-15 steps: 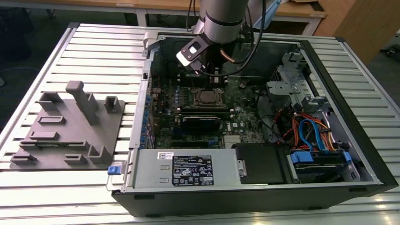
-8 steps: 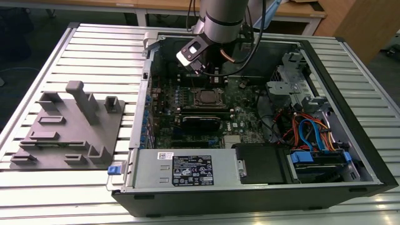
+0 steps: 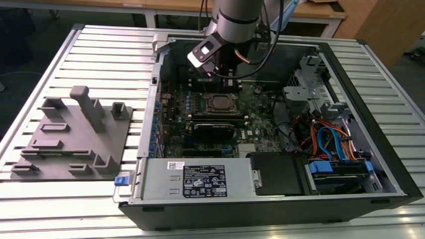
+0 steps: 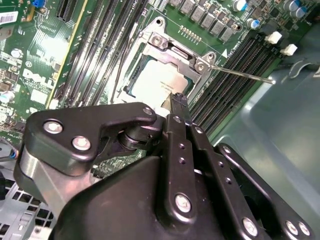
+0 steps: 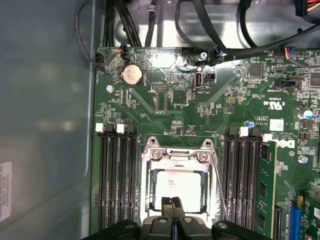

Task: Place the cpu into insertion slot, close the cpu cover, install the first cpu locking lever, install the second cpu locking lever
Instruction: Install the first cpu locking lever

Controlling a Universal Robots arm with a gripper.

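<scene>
**Chip seated, cover down, one lever standing loose**

An open computer case [image 3: 265, 215] lies on the slatted metal desk [image 3: 79, 209]. A grey fixture plate [image 3: 66, 149] sits beside it at nine o'clock in the exterior view. The robot arm [image 3: 236, 17] reaches into the case from twelve o'clock, and the power supply [image 3: 199, 181] runs along the six o'clock edge.

Inside, the green motherboard [image 5: 165, 115] carries rows of long black memory slots [image 5: 117, 180] on either side of the insertion slot [image 3: 222, 103], which sits near the middle of the board. The cpu cover [image 5: 176, 159], a silver frame, lies flat over the slot. The cpu [image 5: 175, 182] shows through its window, pale and square, seated in the slot.

The end effector [image 5: 175, 204] hangs directly over the chip in both wrist views. Its fingers are drawn tight together with nothing between them, and the tips are at or just above the chip's edge; contact cannot be confirmed.

One thin silver locking lever [image 4: 245, 75] angles out from a corner of the cover towards the memory slots and appears unlatched. On this reading, placing the chip and closing the cover are done. At least one lever is left to install, and the state of the other cannot be told.
</scene>
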